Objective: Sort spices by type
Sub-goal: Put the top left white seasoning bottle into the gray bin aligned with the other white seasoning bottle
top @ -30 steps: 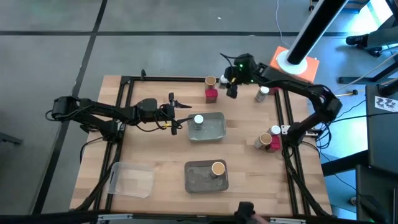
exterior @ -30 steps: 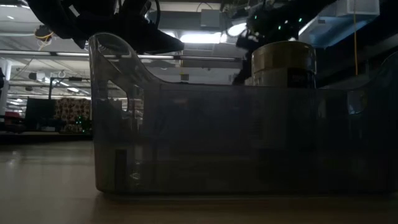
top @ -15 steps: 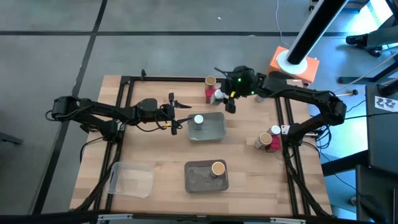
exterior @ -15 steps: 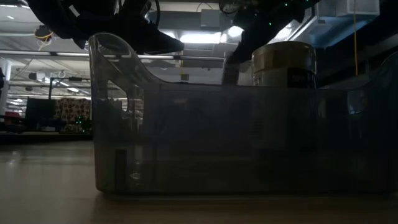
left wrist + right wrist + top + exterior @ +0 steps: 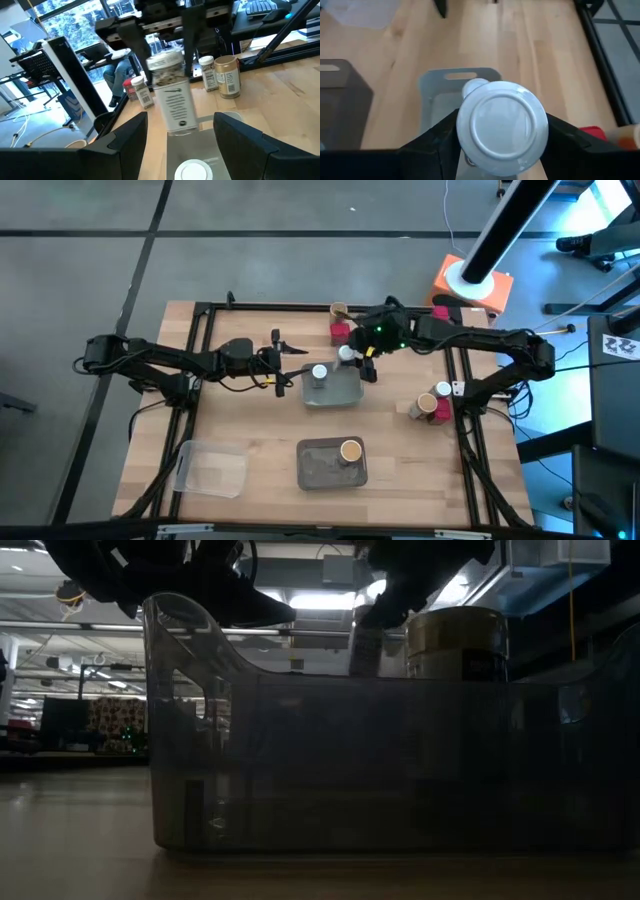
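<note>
A white-lidded spice jar [image 5: 172,95] hangs pinched upright in my right hand [image 5: 352,356], just above the far edge of the grey tray [image 5: 345,390] where a matching jar [image 5: 319,373] already stands, so like can join like. My left hand [image 5: 283,360] waits spread beside that tray. On the wooden table [image 5: 260,430], a brown cylinder [image 5: 350,451] sits in the darker tray [image 5: 315,470]; windows and desks fill the room beyond.

Hanging clamped in the right gripper [image 5: 356,358] above the tray [image 5: 345,389], just beside the jar [image 5: 319,373] sitting inside, with the left gripper [image 5: 284,366] waiting left.
</note>
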Robot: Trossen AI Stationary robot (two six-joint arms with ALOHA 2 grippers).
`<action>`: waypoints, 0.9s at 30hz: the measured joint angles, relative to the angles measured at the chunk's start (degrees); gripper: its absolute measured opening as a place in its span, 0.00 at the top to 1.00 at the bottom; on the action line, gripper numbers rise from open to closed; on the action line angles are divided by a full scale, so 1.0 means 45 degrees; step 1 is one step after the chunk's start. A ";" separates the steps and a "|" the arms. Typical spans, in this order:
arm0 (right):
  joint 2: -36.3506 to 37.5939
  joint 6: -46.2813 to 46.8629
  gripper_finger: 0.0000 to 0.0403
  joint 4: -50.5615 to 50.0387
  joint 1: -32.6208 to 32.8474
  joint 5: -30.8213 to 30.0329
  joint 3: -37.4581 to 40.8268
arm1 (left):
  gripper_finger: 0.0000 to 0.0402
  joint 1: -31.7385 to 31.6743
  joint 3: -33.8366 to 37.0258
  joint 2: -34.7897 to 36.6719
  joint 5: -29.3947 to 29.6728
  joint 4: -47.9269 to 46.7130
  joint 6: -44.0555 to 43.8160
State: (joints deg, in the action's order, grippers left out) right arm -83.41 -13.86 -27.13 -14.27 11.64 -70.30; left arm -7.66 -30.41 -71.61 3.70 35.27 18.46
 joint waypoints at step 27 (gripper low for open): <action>-0.2802 0.0676 0.48 0.0752 0.0749 -0.1020 0.0222 | 0.46 0.0005 0.0005 0.0000 0.0000 -0.0034 -0.0155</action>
State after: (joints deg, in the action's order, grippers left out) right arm -96.02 -10.82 -23.75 -10.90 7.05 -69.30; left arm -7.64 -30.39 -71.61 3.70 35.11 17.76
